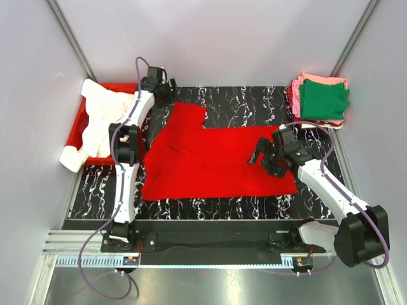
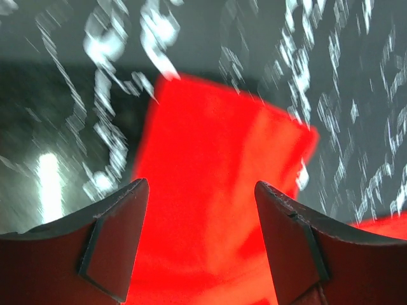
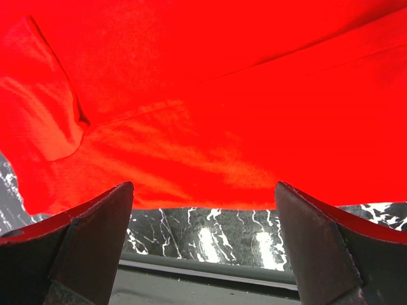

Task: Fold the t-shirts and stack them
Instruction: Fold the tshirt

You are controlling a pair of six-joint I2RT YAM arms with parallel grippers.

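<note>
Bright red cloth t-shirt [image 1: 210,159] lies spread flat on the black marble-patterned table [image 1: 254,101], between the arms. Left gripper [image 2: 200,184] sits over its far sleeve and right gripper [image 3: 203,185] over its right hem, both with jaws apart, holding nothing. Folded green t-shirt [image 1: 323,98] tops the far-right stack.

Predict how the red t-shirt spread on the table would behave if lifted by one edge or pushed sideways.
Probably floppy: the red t-shirt lies flat with soft creases, so a lifted edge would likely sag and drape. Likely light, since the cloth looks thin. Pushed, it may bunch or slide, as the marbled table looks glossy.
</note>
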